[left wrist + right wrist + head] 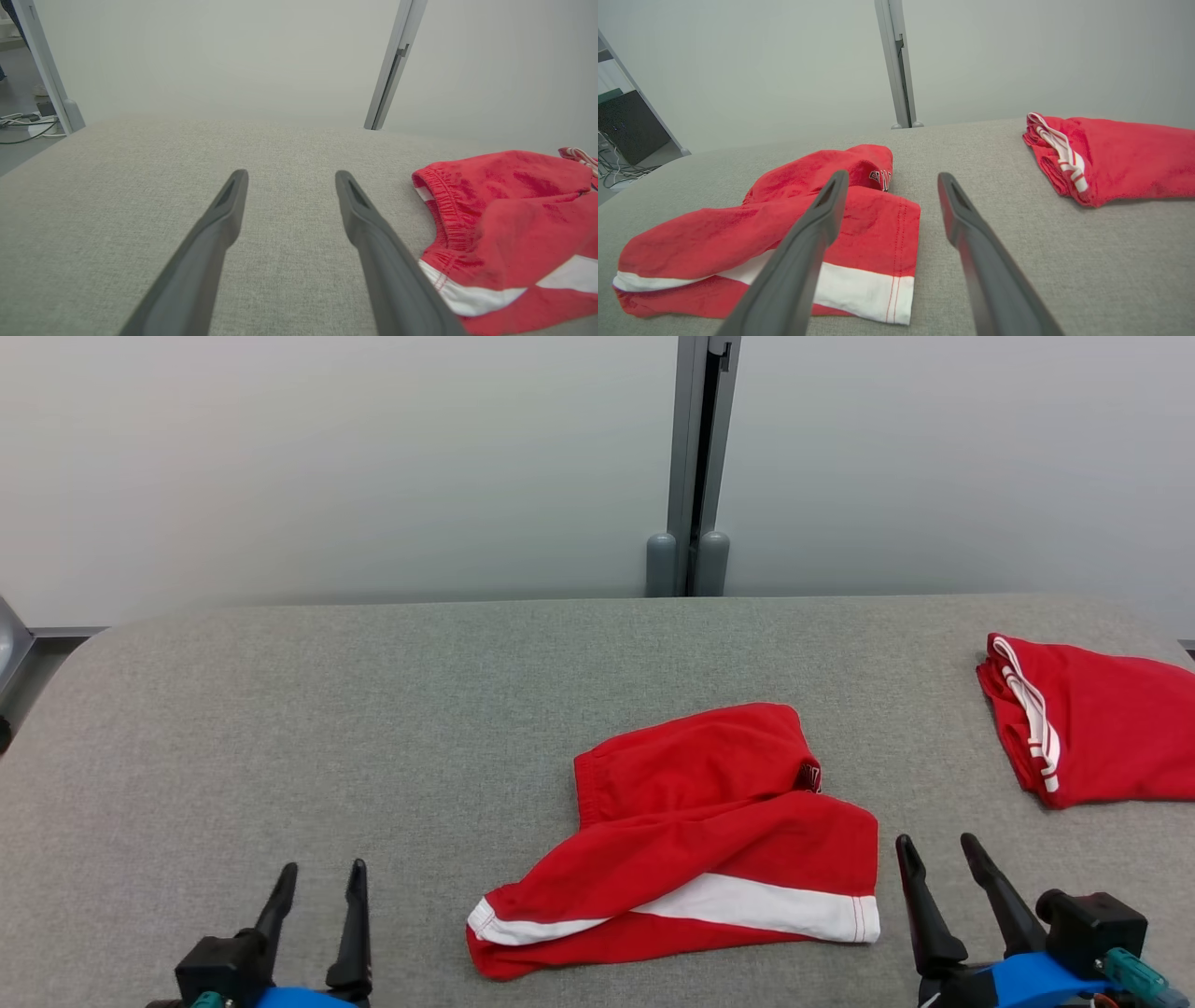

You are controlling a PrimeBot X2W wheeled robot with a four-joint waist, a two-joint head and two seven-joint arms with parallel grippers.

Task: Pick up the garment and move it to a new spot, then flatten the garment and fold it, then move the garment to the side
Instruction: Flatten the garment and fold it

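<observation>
A crumpled red garment (700, 821) with a white stripe lies on the grey table, a little right of centre. It also shows at the right of the left wrist view as the garment (504, 219) and at the left of the right wrist view as the garment (784, 228). My left gripper (317, 873) rests open at the lower left, well clear of the cloth, as the left gripper (289, 175) confirms. My right gripper (938, 845) stands open just right of the garment's white-striped edge; in its own view the right gripper (892, 175) holds nothing.
A second red garment (1092, 728), folded with white stripes, lies at the table's far right edge, seen also as the folded garment (1111, 154). A grey partition post (695, 467) stands behind the table (280, 728). Bare fabric surface stretches across the left half.
</observation>
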